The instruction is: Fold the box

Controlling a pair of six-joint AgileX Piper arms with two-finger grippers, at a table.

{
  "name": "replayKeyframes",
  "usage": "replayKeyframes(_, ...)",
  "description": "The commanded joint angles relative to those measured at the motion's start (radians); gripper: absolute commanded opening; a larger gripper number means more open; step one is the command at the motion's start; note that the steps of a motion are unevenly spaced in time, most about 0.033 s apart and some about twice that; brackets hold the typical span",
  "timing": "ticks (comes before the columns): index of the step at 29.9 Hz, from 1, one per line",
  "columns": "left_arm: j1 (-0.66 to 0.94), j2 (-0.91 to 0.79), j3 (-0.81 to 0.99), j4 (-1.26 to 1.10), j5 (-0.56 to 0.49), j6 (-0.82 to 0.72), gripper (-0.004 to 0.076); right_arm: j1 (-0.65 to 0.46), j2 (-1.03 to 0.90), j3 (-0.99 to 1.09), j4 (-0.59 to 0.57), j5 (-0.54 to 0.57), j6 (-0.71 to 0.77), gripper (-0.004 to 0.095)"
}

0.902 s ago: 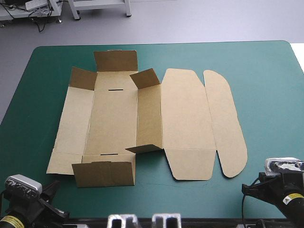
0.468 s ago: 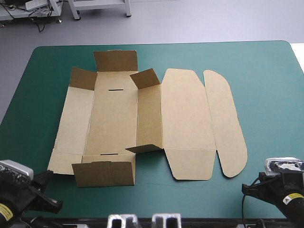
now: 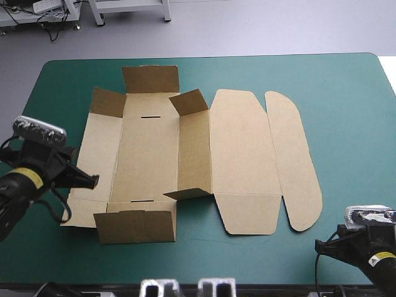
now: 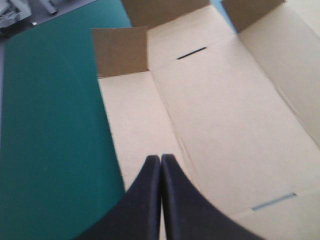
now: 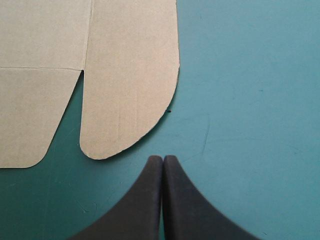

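The brown box point(image 3: 148, 148) lies as a cut sheet on the teal-green cover. Its end flaps and small corner flaps stand raised, and the lid panel and rounded tuck flap point(image 3: 294, 161) lie flat to the right. My left gripper point(image 3: 94, 181) is shut and hovers at the box's left side panel, near the front corner. In the left wrist view its tips point(image 4: 161, 158) sit over that panel of the box point(image 4: 225, 115). My right gripper point(image 3: 318, 246) is shut near the table's front right corner. In the right wrist view its tips point(image 5: 163, 158) stop just short of the rounded flap point(image 5: 130, 75).
The teal-green cover point(image 3: 346, 111) stretches wide to the right of the box, with a narrower strip on the left point(image 4: 50, 125). The table's far edge point(image 3: 210, 57) lies just beyond the raised back flap.
My left arm has swung from the table's front left corner forward, to the box's left side panel. The right arm and the box have stayed put.
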Motion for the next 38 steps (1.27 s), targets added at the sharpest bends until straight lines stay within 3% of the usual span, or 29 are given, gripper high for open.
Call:
replayKeyframes(1, -0.003, 0.09, -0.073, 0.209, -0.069, -0.156, -0.001, -0.001, 0.01, -0.023, 0.008, -0.048, -0.005, -0.0015)
replayKeyframes(5, 0.058, 0.185, -0.152, 0.271, -0.063, -0.216, 0.0, -0.001, 0.01, -0.023, 0.008, -0.048, -0.005, -0.0015)
replayKeyframes(9, 0.265, 0.287, -0.234, 0.184, -0.06, -0.18, 0.0015, -0.001, 0.01, -0.023, 0.008, -0.048, -0.005, -0.0015)
replayKeyframes(14, 0.64, 0.419, -0.318, -0.204, -0.026, 0.057, 0.0015, -0.001, 0.01, -0.023, 0.008, -0.048, -0.005, -0.0015)
replayKeyframes(20, 0.96, 0.53, -0.323, -0.685, 0.004, 0.175, 0.0013, -0.001, 0.01, -0.023, 0.008, -0.048, -0.005, -0.0015)
replayKeyframes(28, 0.992, 0.634, -0.323, -0.687, 0.167, 0.279, 0.0017, -0.001, 0.01, -0.023, 0.008, -0.048, -0.005, -0.0015)
replayKeyframes(31, 0.992, 0.667, -0.323, -0.754, 0.216, 0.279, 0.0054, -0.001, 0.01, -0.023, 0.008, -0.048, -0.005, -0.0015)
replayKeyframes(34, 0.992, 0.702, -0.325, -0.786, 0.29, 0.294, 0.0141, -0.001, 0.01, -0.023, 0.008, -0.048, -0.005, -0.0015)
replayKeyframes(38, 0.992, 0.724, -0.323, -0.786, 0.298, 0.309, 0.0331, -0.001, 0.01, -0.023, 0.008, -0.048, -0.005, -0.0015)
